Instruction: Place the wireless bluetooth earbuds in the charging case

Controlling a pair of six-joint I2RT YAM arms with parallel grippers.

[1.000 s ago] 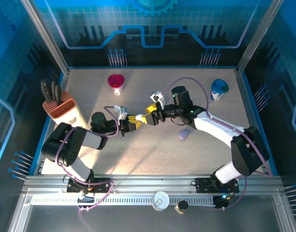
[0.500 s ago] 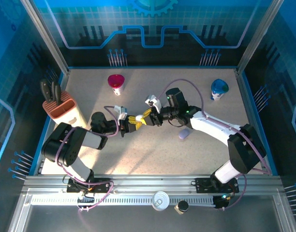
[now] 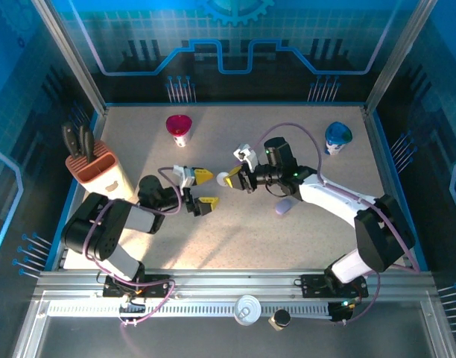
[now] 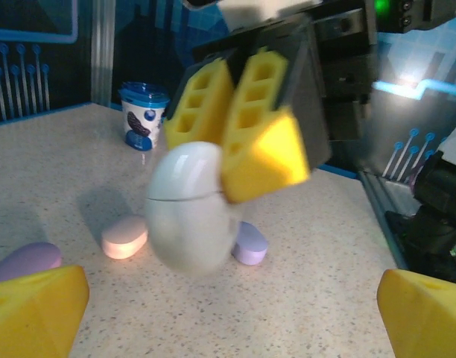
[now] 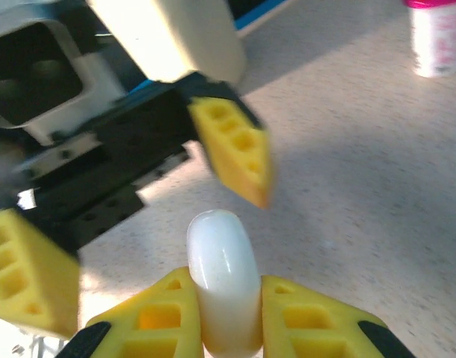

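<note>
Top view: your L gripper [image 3: 207, 189] sits left of ctr on the table [image 3: 235, 239], yellow fingers spread wide w/ nothing btwn them. Your R gripper [image 3: 233, 177] faces it from just to the right, pinching the white oval case [image 3: 223, 180]. The case hangs just off the L fingertips, not touching them. A lilac pebble-shaped piece [image 3: 284, 206] lies on the table beside the R forearm. A pink-topped cup [image 3: 179, 128] stands toward the far edge, a blue-topped cup [image 3: 337, 136] near the far right corner, and a knife block [image 3: 94, 165] at the left edge.

L wrist view: the L gripper [image 4: 228, 317] shows one yellow tip in each bottom corner, well apart. Straight ahead the R gripper [image 4: 229, 127] clamps the upper part of the white oval case [image 4: 187, 209], which is shut, w/ a seam across its middle. Behind it on the table lie a pink pebble-shaped piece [image 4: 124, 237] on the left and the lilac one on the right. A second lilac piece [image 4: 23, 261] lies at the far left.

R wrist view: the case [image 5: 222, 261] stands edge-on, squeezed btwn both yellow pads [image 5: 150, 321]. The L gripper [image 5: 131, 216] gapes beyond it.
</note>
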